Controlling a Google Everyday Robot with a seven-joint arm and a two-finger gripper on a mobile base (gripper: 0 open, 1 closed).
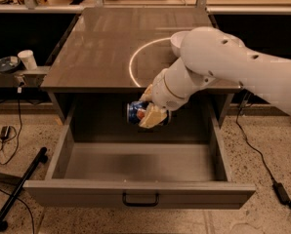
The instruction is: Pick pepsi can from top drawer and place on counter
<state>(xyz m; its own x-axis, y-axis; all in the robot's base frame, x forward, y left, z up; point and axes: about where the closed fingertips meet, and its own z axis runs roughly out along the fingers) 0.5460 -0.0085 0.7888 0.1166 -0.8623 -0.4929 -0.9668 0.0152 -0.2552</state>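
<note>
Blue pepsi can gripped in hand, mid-air over open top drawer, below counter front edge. Lift step — nxt: clear edge, set down.

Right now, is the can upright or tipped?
Tipped: the can lies sideways in the gripper, which holds it above the open drawer floor.
</note>
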